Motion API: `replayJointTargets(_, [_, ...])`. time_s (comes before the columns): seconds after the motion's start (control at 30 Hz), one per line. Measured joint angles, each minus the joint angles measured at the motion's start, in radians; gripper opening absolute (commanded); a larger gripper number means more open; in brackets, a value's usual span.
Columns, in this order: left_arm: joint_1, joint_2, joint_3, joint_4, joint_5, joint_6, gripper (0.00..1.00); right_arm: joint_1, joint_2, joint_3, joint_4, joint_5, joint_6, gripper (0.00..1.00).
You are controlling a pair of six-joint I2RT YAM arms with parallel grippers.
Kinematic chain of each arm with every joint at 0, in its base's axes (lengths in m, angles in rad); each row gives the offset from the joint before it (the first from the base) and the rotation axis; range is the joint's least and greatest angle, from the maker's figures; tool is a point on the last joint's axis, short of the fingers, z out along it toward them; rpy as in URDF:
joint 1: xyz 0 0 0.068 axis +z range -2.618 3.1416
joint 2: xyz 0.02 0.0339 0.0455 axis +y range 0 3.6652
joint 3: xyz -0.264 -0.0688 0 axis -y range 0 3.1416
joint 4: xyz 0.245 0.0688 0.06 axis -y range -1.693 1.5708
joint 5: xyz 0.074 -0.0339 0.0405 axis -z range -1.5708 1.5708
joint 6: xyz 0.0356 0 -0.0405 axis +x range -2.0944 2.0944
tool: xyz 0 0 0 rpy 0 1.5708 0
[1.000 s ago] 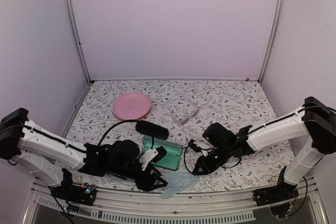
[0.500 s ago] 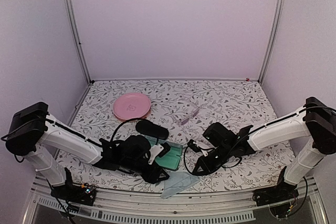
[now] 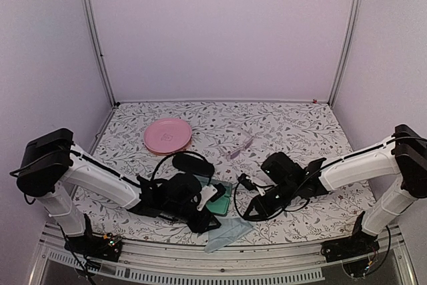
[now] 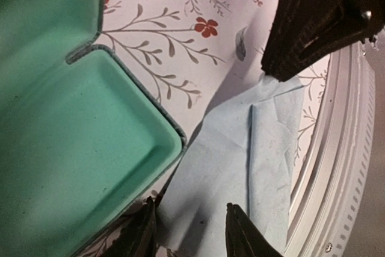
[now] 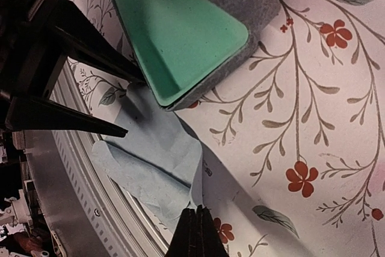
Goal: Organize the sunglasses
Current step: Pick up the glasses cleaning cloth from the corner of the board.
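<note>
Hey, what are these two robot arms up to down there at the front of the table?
Both arms are bent low over an open green-lined case and a blue cloth beside it. The left claw hangs open over the cloth; the right claw is shut at the cloth's edge. A pale pair of sunglasses lies untouched farther back, near a pink plate.

Overhead, I get soft, even, faintly violet light and weak shadows. In my left wrist view the left fingertips [image 4: 240,236] are dark and blurred. The green case [image 4: 78,148] beside them looks soft, and the blue cloth [image 4: 264,148] between them lies shaded. Just beyond the right fingers [image 5: 191,233], a soft shadow crosses the table [image 5: 301,118].
</note>
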State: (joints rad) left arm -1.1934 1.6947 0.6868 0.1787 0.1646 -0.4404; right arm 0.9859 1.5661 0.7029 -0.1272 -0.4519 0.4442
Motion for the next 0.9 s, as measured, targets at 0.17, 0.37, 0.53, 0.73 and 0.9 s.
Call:
replayJointTargets(0.17, [-0.027,0.002,0.002,-0.009,-0.014,0.002,0.31,-0.007,-0.015,-0.020,0.010,-0.004,0.000,0.00])
replayJointTargets(0.37, [-0.040,0.002,0.002,-0.019,-0.036,0.002,0.22,-0.013,-0.015,-0.037,0.012,-0.004,0.000,0.00])
replayJointTargets(0.53, [-0.042,0.002,0.003,-0.026,-0.055,0.000,0.14,-0.014,-0.015,-0.039,0.016,-0.004,-0.002,0.00])
replayJointTargets(0.73, [-0.042,0.002,0.014,-0.055,-0.069,0.002,0.03,-0.024,-0.015,-0.043,0.018,-0.005,-0.015,0.00])
replayJointTargets(0.9, [-0.042,0.002,0.032,-0.093,-0.068,0.006,0.00,-0.038,-0.041,-0.045,0.008,-0.003,-0.020,0.00])
